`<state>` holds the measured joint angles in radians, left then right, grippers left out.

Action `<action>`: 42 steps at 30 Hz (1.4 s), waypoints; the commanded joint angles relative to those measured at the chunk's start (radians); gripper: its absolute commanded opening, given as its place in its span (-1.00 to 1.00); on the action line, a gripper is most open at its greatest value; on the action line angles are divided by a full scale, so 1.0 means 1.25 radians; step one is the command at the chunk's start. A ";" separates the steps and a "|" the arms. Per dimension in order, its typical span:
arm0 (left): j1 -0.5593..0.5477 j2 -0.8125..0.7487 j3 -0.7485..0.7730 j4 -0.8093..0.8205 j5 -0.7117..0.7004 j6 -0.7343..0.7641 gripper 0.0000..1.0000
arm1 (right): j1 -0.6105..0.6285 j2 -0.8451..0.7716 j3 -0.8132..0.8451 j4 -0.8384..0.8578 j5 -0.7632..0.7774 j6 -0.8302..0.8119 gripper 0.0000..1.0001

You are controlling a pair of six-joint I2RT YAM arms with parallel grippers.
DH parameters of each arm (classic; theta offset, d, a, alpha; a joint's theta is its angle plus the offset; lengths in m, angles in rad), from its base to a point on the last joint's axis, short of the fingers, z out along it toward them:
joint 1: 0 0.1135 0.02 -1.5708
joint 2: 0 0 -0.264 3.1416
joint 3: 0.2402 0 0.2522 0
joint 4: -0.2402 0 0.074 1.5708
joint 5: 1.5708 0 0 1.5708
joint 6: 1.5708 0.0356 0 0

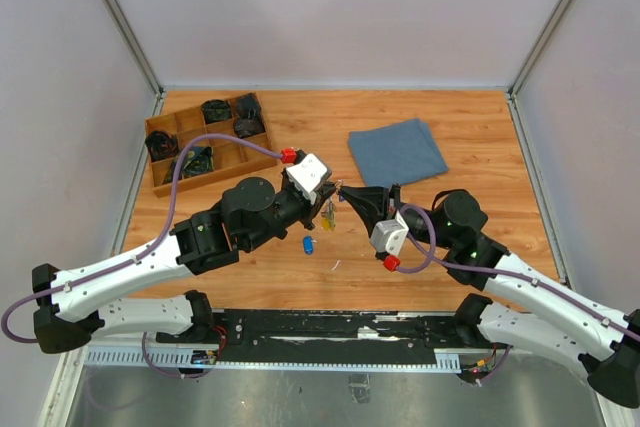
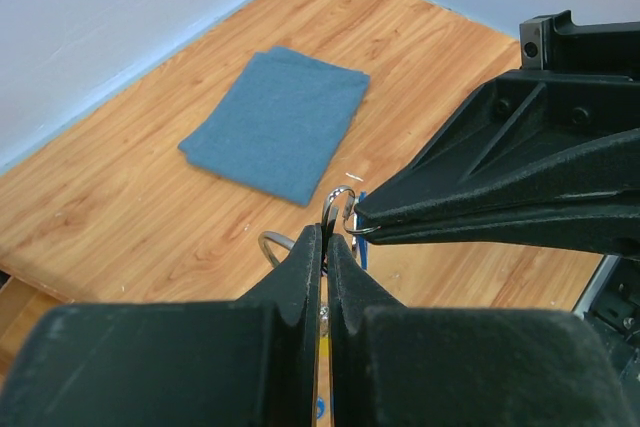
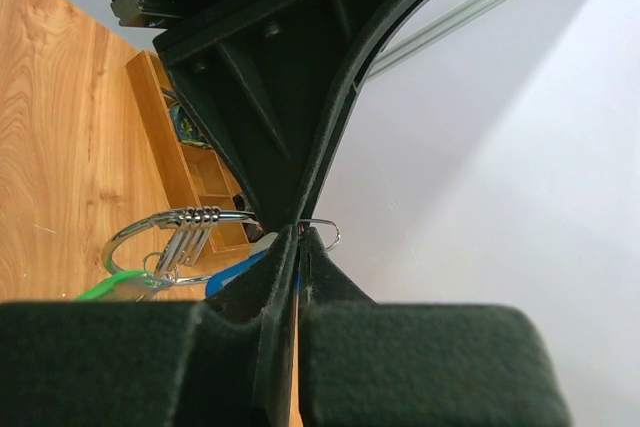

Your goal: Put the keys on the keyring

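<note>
Both grippers meet tip to tip above the middle of the table. My left gripper [image 1: 331, 201] [image 2: 327, 238] is shut on the thin silver wire of the keyring [image 2: 337, 199]. The ring's loop [image 3: 150, 232] curves off to the side and carries several small key loops, with yellow and green key heads [image 1: 328, 217] hanging under it. My right gripper [image 1: 346, 192] [image 3: 302, 235] is shut on the small wire loop of a bright blue key [image 3: 236, 272], right against the keyring. Another blue key [image 1: 308, 245] lies flat on the table below.
A folded blue cloth [image 1: 397, 152] [image 2: 276, 122] lies behind the grippers to the right. A wooden compartment tray [image 1: 160, 162] with dark items stands at the back left. Grey walls close off the table at the back and on both sides.
</note>
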<state>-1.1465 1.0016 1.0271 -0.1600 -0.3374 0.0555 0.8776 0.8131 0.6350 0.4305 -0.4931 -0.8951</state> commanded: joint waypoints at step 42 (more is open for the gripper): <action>0.004 -0.019 0.032 0.023 0.046 -0.008 -0.99 | 0.015 -0.017 0.004 0.029 0.056 -0.042 -0.99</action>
<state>-1.1465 0.9993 1.0286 -0.1555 -0.3103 0.0540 0.8810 0.8013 0.6292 0.4343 -0.4404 -0.9218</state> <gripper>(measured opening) 0.019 0.010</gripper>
